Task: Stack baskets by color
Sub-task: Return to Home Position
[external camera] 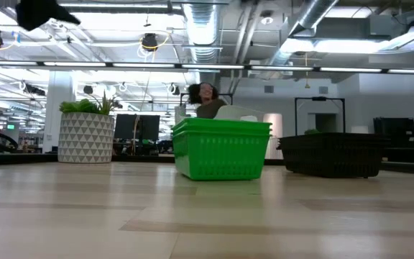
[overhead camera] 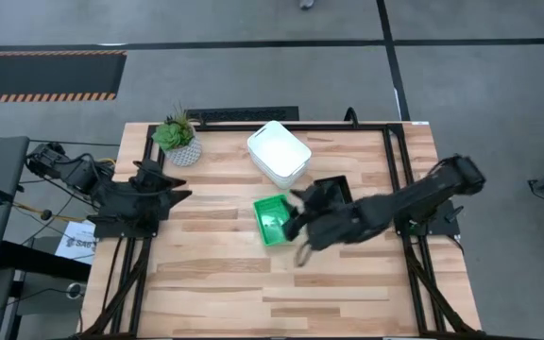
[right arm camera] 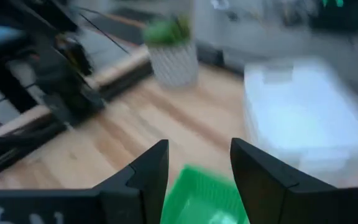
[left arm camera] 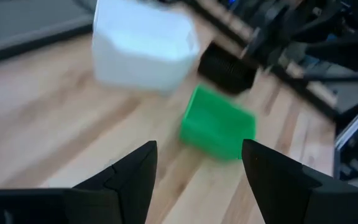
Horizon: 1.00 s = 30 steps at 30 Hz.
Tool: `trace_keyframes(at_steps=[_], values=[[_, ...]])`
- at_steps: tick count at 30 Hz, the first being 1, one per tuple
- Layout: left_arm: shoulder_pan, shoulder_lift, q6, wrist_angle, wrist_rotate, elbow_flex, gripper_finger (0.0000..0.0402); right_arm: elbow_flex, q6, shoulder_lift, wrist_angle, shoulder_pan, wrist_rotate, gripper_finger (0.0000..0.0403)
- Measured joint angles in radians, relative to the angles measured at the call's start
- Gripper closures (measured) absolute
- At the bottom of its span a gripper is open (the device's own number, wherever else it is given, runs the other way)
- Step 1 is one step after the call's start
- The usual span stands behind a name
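Note:
A stack of green baskets (overhead camera: 272, 219) (external camera: 221, 147) rests bottom down on the middle of the table. A white basket stack (overhead camera: 279, 151) stands behind it, and a black basket (overhead camera: 336, 189) (external camera: 331, 153) sits to its right, partly under my right arm. My right gripper (overhead camera: 292, 219) (right arm camera: 197, 168) hangs open above the right side of the green baskets (right arm camera: 207, 196), with nothing between its fingers. My left gripper (overhead camera: 183, 195) (left arm camera: 197, 168) waits open and raised at the table's left side, pointing toward the baskets.
A potted green plant (overhead camera: 178, 140) (external camera: 85, 133) stands at the far left corner. Black frame rails (overhead camera: 397, 161) run along the table's left and right sides. Bare wood lies along the near half of the table (overhead camera: 253, 293). A person (external camera: 205, 97) shows in the room beyond.

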Motion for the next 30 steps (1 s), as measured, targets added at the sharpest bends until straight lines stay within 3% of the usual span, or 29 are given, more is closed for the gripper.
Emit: trace_keyframes(at_steps=[3, 7, 9, 11, 16, 21, 26, 30], values=[[0.000, 0.000, 0.075, 0.100, -0.040, 0.000, 0.0178, 0.001, -0.253, -0.124, 0.075, 0.014, -0.007, 0.0209], [0.000, 0.001, 0.097, 0.125, -0.025, 0.000, 0.0178, 0.001, -0.483, -0.265, 0.071, 0.050, -0.103, 0.0213], [0.000, 0.001, 0.095, 0.121, -0.003, 0.000, 0.0178, 0.001, -0.460, -0.322, 0.069, 0.062, -0.157, 0.0214], [0.000, 0.001, 0.105, 0.123, -0.010, 0.000, 0.0178, 0.001, -0.535, -0.369, 0.049, 0.074, -0.220, 0.0215], [0.000, -0.006, 0.326, 0.188, -0.019, 0.000, 0.0178, -0.077, -0.618, -0.479, 0.087, 0.059, -0.380, 0.0210], [0.000, -0.040, 0.508, 0.299, 0.004, 0.000, 0.0178, -0.333, -0.640, -0.643, 0.304, 0.054, -0.412, 0.0205], [0.000, -0.091, 0.591, 0.358, 0.052, -0.020, 0.0178, -0.702, -0.668, -0.802, 0.715, 0.054, -0.481, 0.0206], [0.000, -0.164, 0.615, 0.425, 0.084, -0.117, 0.0178, -0.954, -0.671, -0.893, 1.023, 0.053, -0.486, 0.0207]])
